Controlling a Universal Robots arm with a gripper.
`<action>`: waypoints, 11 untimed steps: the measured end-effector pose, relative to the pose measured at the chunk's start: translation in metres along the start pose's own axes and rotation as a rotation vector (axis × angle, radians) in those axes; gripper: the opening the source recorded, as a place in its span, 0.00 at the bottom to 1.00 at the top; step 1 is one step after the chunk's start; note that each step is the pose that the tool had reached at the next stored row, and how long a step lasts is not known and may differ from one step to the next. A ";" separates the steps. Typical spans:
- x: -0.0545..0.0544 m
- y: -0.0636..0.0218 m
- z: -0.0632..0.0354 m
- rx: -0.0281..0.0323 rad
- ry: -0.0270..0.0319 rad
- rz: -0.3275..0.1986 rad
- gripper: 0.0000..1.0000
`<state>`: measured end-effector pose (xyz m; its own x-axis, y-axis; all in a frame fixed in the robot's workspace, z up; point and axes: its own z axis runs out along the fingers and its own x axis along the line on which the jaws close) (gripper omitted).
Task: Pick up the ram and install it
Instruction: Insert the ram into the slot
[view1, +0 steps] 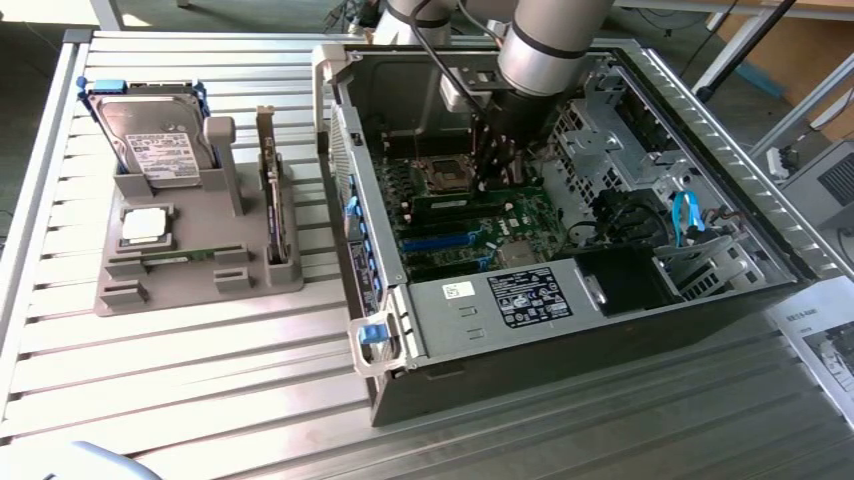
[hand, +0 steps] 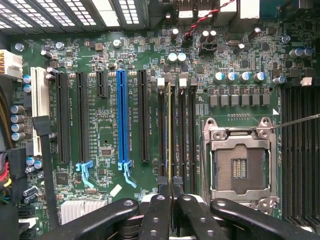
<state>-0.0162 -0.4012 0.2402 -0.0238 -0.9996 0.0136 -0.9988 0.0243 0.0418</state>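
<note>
Two dark fingers (hand: 159, 210) of the gripper (hand: 170, 185) are clenched on the ram (hand: 170, 135), held edge-on directly beneath the wrist. Its long axis runs in line with the black memory slots (hand: 189, 130), over one of them; whether it touches I can't tell. Close beside sits the open processor socket (hand: 239, 165); the blue slot (hand: 121, 115) stands further off.

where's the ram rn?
In the wrist view, the ram stands edge-on between the fingers, at the memory slots beside the CPU socket.
</note>
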 end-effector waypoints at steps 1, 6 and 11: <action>0.000 0.0000 0.0001 -0.0001 0.0001 0.000 0.12; 0.001 0.0000 0.0003 0.0001 -0.0004 0.000 0.12; 0.002 -0.0001 0.0001 0.0000 0.0000 0.000 0.12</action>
<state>-0.0162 -0.4035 0.2401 -0.0238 -0.9996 0.0136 -0.9988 0.0244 0.0418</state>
